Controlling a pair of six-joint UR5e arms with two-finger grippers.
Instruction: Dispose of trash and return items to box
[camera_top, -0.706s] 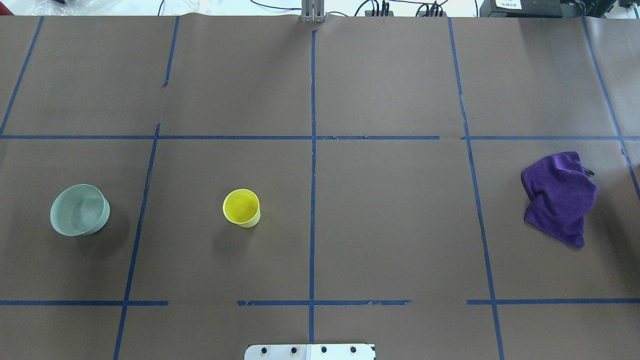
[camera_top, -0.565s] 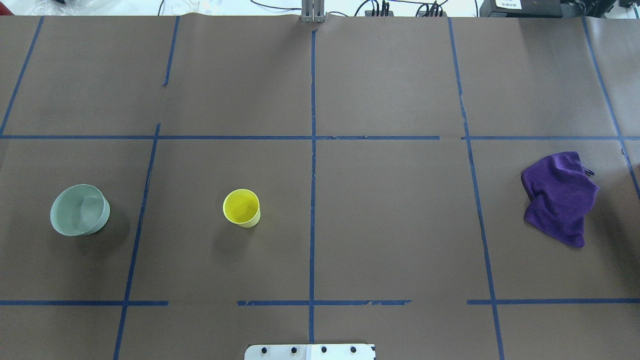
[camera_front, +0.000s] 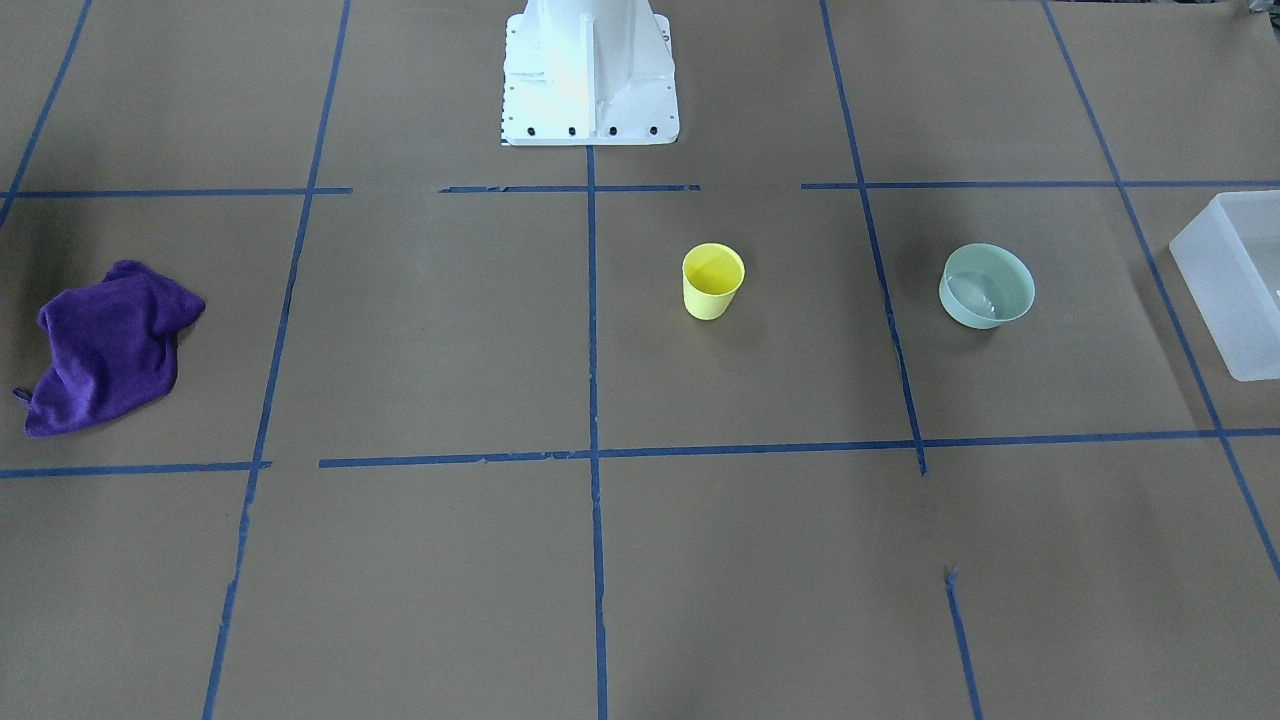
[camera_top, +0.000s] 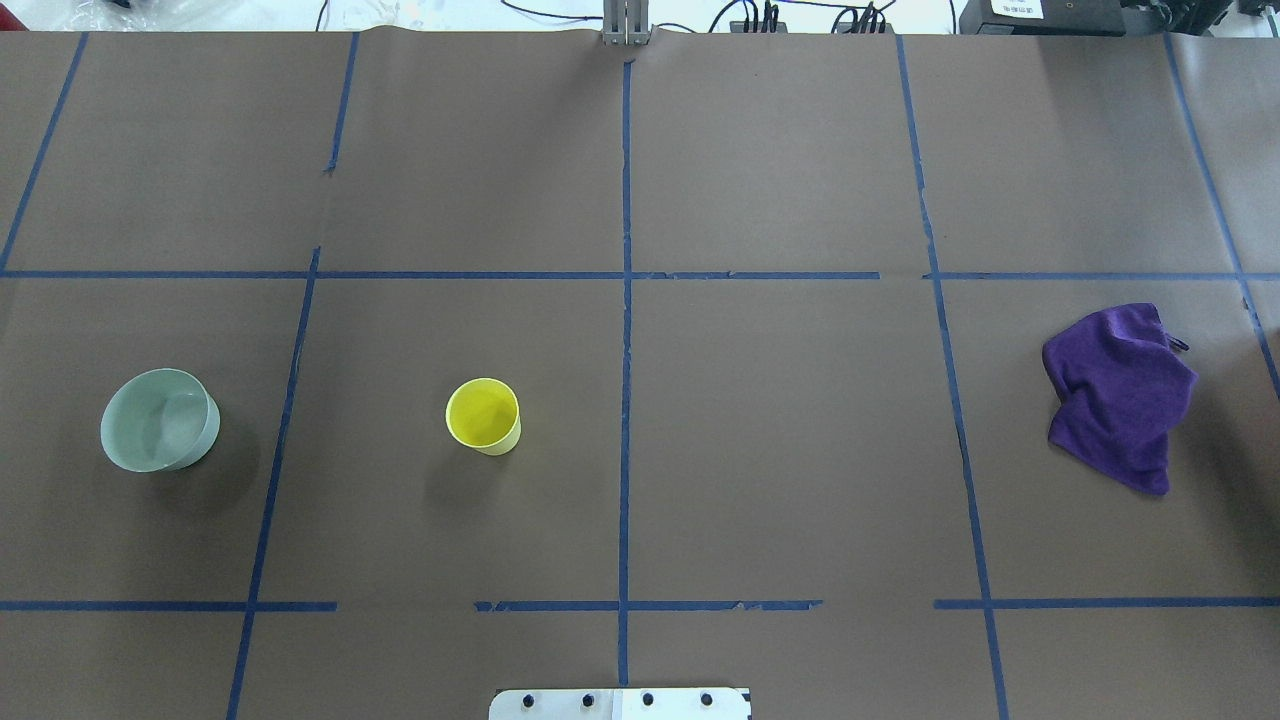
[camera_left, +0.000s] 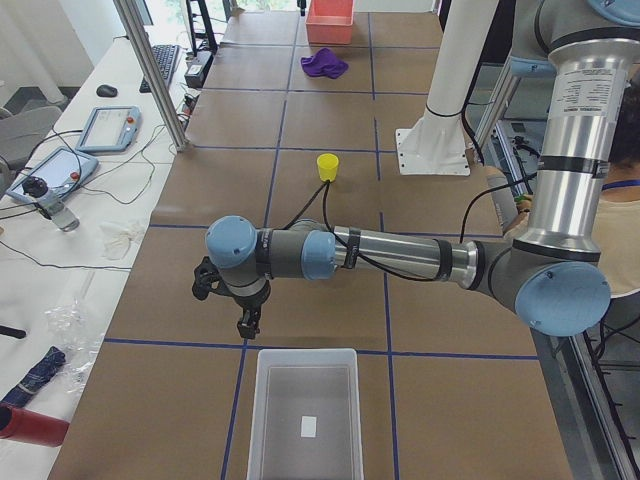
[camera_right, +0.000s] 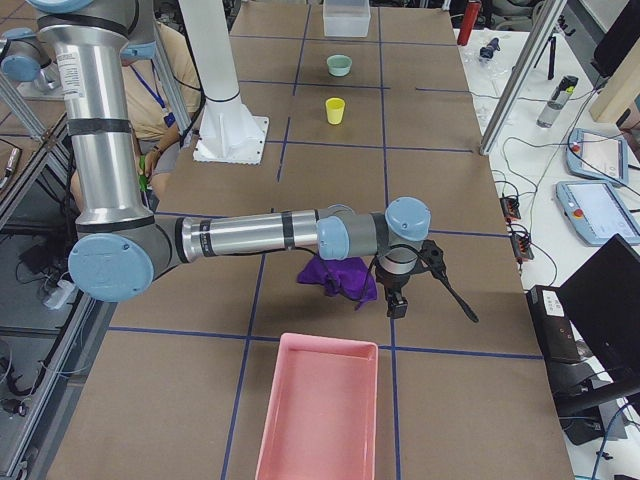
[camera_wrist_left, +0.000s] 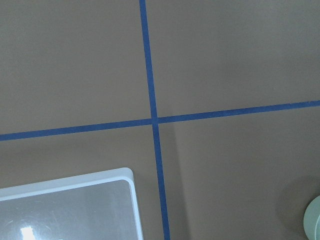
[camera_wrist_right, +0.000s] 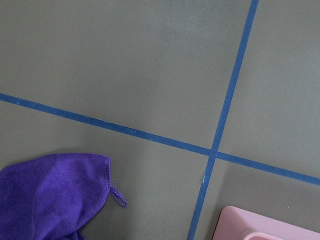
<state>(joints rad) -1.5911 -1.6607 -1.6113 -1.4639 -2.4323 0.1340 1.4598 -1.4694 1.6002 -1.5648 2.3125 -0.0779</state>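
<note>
Evidently nothing has shifted on the table (camera_top: 780, 450) in the last instant. The small yellow tapered plastic cup (camera_top: 483, 415) and the pale mint-green round plastic bowl (camera_top: 160, 420) stand upright, well apart, both outside the translucent frosted-white rectangular bin (camera_left: 305, 420). The left tool (camera_left: 245, 322) hangs near that bin and the right tool (camera_right: 395, 303) by the crumpled purple cloth (camera_top: 1115, 395). Both are released. Returning the items looks not yet begun.

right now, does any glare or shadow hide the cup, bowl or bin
No. Overhead exterior: yellow cup and mint-green bowl sharp, soft shadows beside them. Left wrist: glare spot inside the translucent bin, bowl cropped at the edge. Front-facing: white robot base overexposed.
</note>
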